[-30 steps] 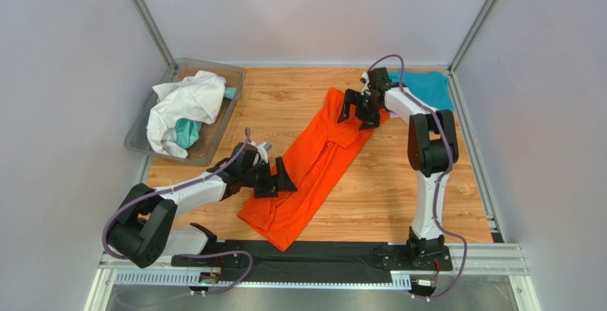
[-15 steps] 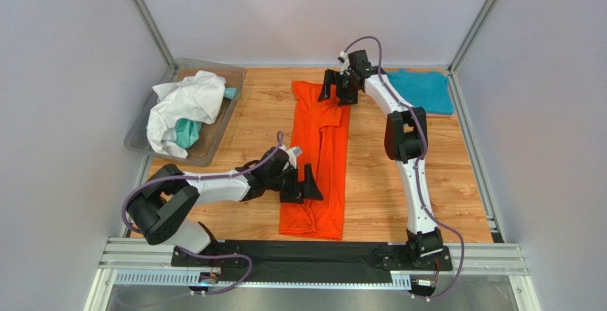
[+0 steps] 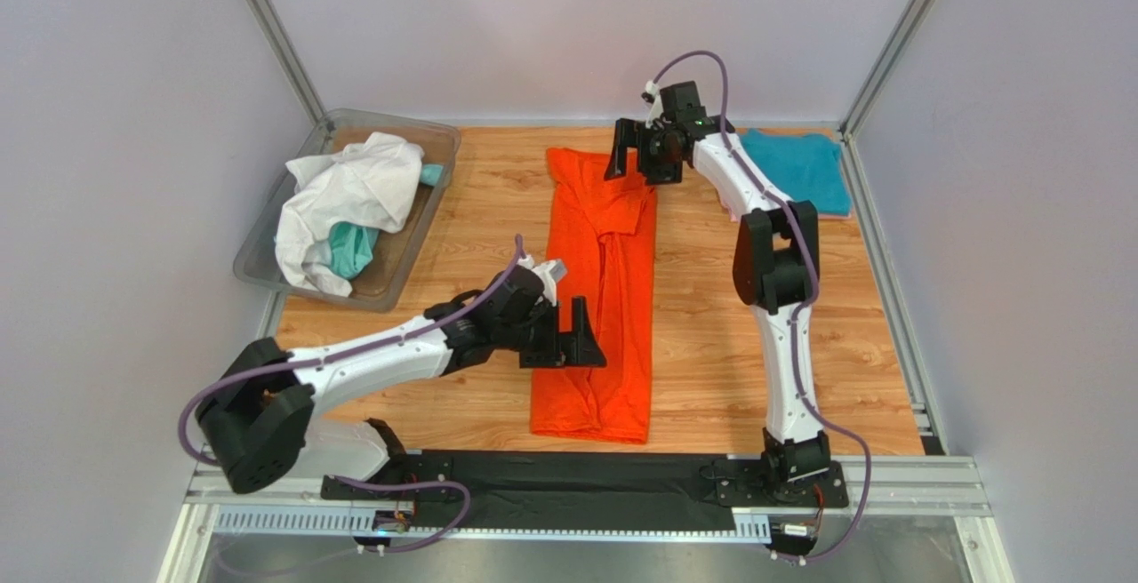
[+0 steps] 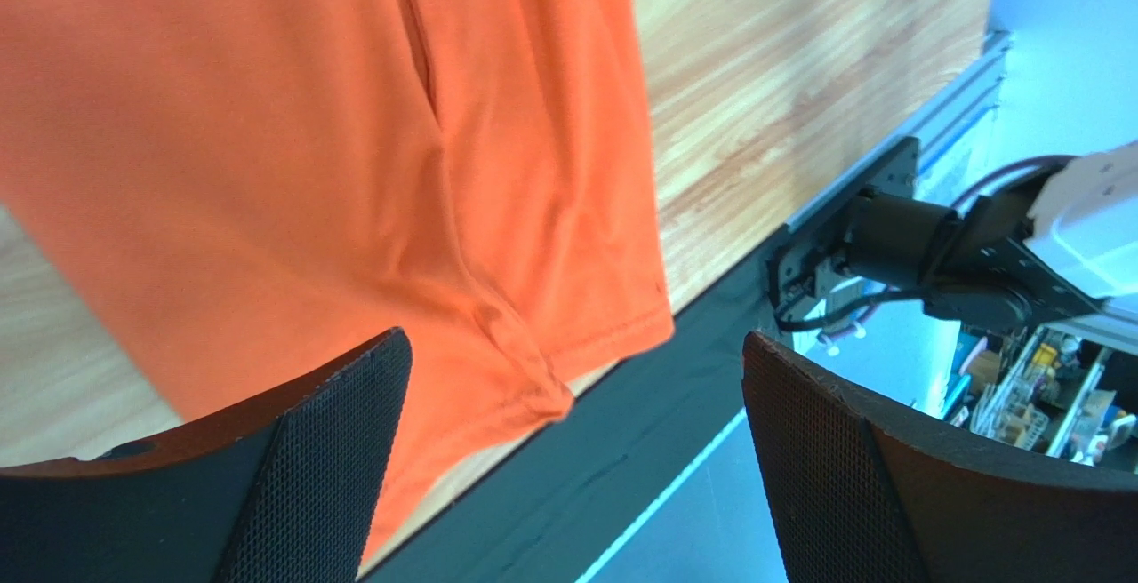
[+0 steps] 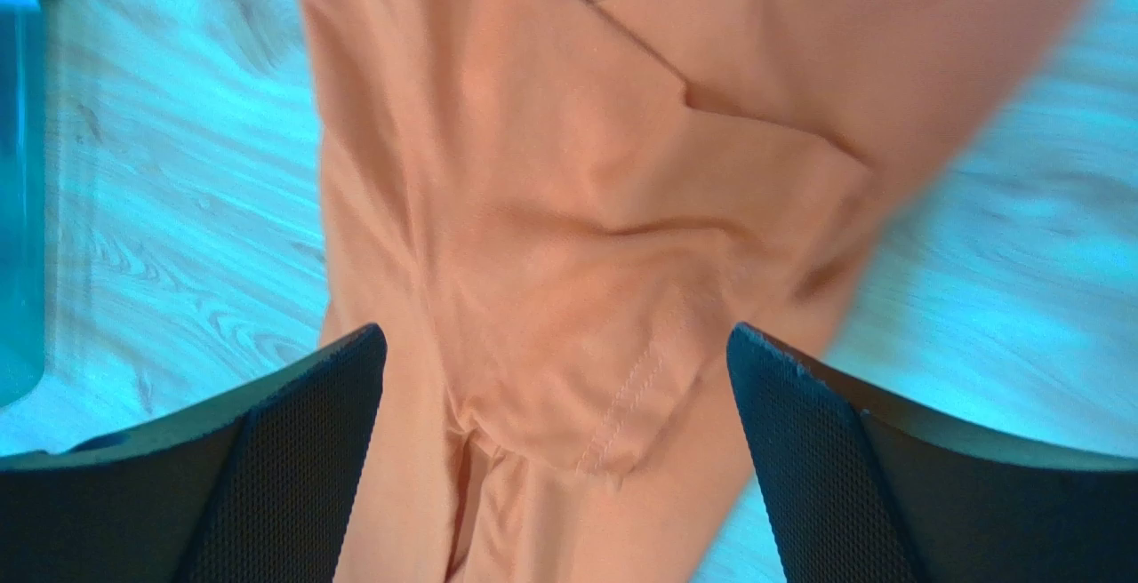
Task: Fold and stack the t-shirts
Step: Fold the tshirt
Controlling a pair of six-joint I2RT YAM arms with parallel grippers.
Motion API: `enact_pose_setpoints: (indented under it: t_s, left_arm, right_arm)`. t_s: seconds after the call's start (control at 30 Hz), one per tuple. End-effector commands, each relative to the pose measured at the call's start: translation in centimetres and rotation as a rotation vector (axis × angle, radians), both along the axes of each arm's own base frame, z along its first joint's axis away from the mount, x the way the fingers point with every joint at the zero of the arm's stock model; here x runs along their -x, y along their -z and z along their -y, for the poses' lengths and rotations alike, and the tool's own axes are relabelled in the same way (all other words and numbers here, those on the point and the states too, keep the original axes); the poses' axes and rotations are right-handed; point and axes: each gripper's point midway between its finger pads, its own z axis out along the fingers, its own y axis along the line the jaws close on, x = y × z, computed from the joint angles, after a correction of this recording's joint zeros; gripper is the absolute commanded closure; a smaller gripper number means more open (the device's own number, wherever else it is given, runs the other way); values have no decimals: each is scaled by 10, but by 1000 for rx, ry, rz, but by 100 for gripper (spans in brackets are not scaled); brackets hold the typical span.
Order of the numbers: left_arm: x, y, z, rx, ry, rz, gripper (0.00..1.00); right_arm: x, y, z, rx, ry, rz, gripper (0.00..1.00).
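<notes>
Remote inspection, both arms in view.

1. Wooden table [image 3: 721, 343]: it carries all the items below.

2. Orange t-shirt [image 3: 615, 277]: it lies flat on the table as a long, narrow strip with its sides folded inward. It runs from directly beneath the right gripper [image 3: 639, 163] at the far end to just past the left gripper [image 3: 564, 343] at the near end. In the right wrist view, a folded sleeve with its stitched hem sits between the two fingers. In the left wrist view, the lower hem corner of the strip lies between the fingers, close to the table's near edge.

3. Clear plastic bin [image 3: 378, 301]: it stands well to the left of the left gripper, against the left wall.

4. White t-shirt [image 3: 341, 197]: it is crumpled in the bin and drapes over its rim.

5. Teal t-shirt [image 3: 802, 170]: it is folded flat in the far corner, just to the right of the right gripper and apart from the orange strip.

6. Teal cloth [image 3: 350, 250]: it is in the bin, partly under the white shirt. I cannot tell what garment it is.

7. Left gripper: the fingers are spread wide over the left edge of the orange strip, with nothing clamped. I cannot tell whether it touches the cloth.

8. Right gripper: the fingers are spread wide above the far end of the strip, with nothing clamped.
</notes>
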Motion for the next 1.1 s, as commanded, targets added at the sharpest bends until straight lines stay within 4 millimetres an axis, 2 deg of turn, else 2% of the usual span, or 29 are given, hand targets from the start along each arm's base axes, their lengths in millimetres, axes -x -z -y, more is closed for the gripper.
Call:
enact_pose_setpoints:
  t_s: [0.0, 0.03, 0.07, 0.1, 0.13, 0.17, 0.2, 0.23, 0.27, 0.3, 0.33, 0.37, 0.4, 0.43, 0.47, 0.5, 0.53, 0.57, 0.63, 0.67, 0.83, 0.93, 0.97, 1.03, 1.07]
  left_arm:
    - [9, -19, -16, -16, 11, 50, 0]
    - [12, -18, -22, -21, 6, 54, 0]
    - [18, -8, -32, -47, -7, 40, 0]
    - [22, -9, -43, -62, -26, 50, 0]
    - [26, -7, -49, -71, -31, 47, 0]
    - [33, 2, -58, -91, -37, 31, 0]
    - [41, -1, -67, -67, -42, 41, 0]
    - [42, -1, -67, -69, -38, 35, 0]
    - [51, 3, -72, -53, -34, 23, 0]
    - [54, 6, -75, -49, -36, 15, 0]
    - [58, 8, -76, -43, -31, 12, 0]
    - [62, 16, -81, -52, -33, 0, 0]
    - [64, 15, -80, -40, -27, 11, 0]
    - [67, 24, -83, -46, -24, 3, 0]
    - [66, 21, -79, -16, -23, 15, 0]
    - [69, 23, -77, -7, -15, 14, 0]
    - [70, 27, -77, -2, -12, 12, 0]
    - [70, 27, -75, 5, -15, 12, 0]
    - [72, 35, -76, -12, -14, -2, 0]
    - [72, 38, -76, -24, -16, -11, 1]
    - [72, 48, -69, -36, -13, -38, 5]
    - [72, 57, -69, -74, -25, -61, 11]
    - [72, 61, -70, -87, -26, -70, 17]
    - [73, 63, -71, -99, -26, -74, 20]
    - [74, 65, -72, -110, -26, -80, 29]
  right_arm:
    - [14, -101, 22, 120, 108, 218, 0]
    - [22, -99, 29, 144, 144, 217, 0]
    - [37, -127, 35, 118, 196, 257, 0]
    - [58, -92, 42, 137, 208, 197, 0]
    - [71, -91, 45, 124, 226, 191, 0]
    - [89, -119, 49, 90, 242, 243, 0]
    - [124, -109, 50, 83, 253, 214, 0]
    - [134, -84, 55, 106, 268, 161, 0]
    - [157, -99, 55, 93, 286, 196, 0]
    - [174, -98, 54, 87, 288, 192, 0]
    - [205, -85, 60, 87, 289, 168, 0]
    - [220, -80, 58, 70, 293, 154, 0]
    - [236, -77, 47, 8, 285, 130, 0]
    - [263, -61, 47, -31, 268, 84, 0]
    - [277, -57, 40, -74, 240, 60, 0]
    - [288, -50, 41, -88, 246, 32, 0]
    - [298, -52, 44, -104, 248, 34, 0]
    - [313, -36, 47, -89, 241, -9, 0]
    - [330, -33, 49, -108, 241, -32, 0]
    - [342, -23, 49, -105, 227, -55, 0]
    - [367, -13, 46, -112, 209, -85, 0]
    - [380, -6, 43, -102, 200, -118, 1]
    - [384, -3, 42, -98, 195, -127, 1]
    - [392, 5, 44, -83, 196, -150, 1]
    - [396, 7, 44, -80, 196, -165, 1]
